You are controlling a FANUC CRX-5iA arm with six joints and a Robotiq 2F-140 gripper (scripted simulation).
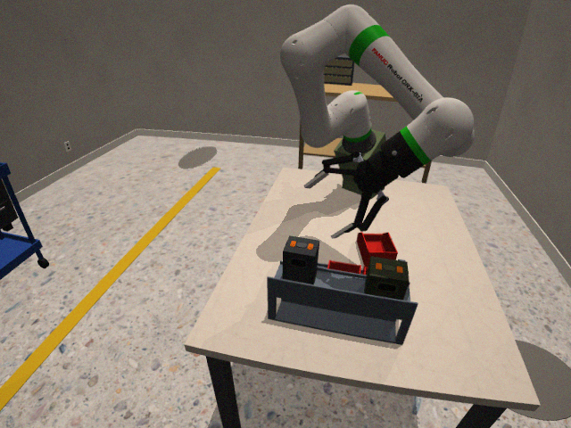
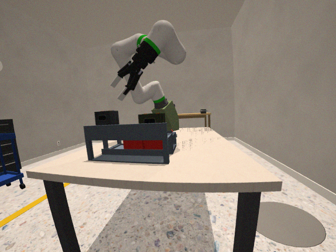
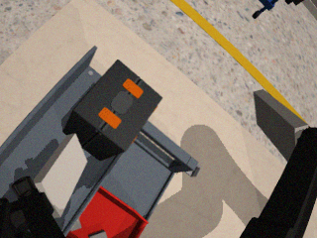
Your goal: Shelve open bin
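This looks like a workshop or factory room. It has bare gray walls, a speckled hard floor (image 1: 115,322) with a yellow line (image 1: 105,281) painted on it, a blue cart (image 1: 18,249) on wheels, and a big white robot arm (image 1: 392,78).
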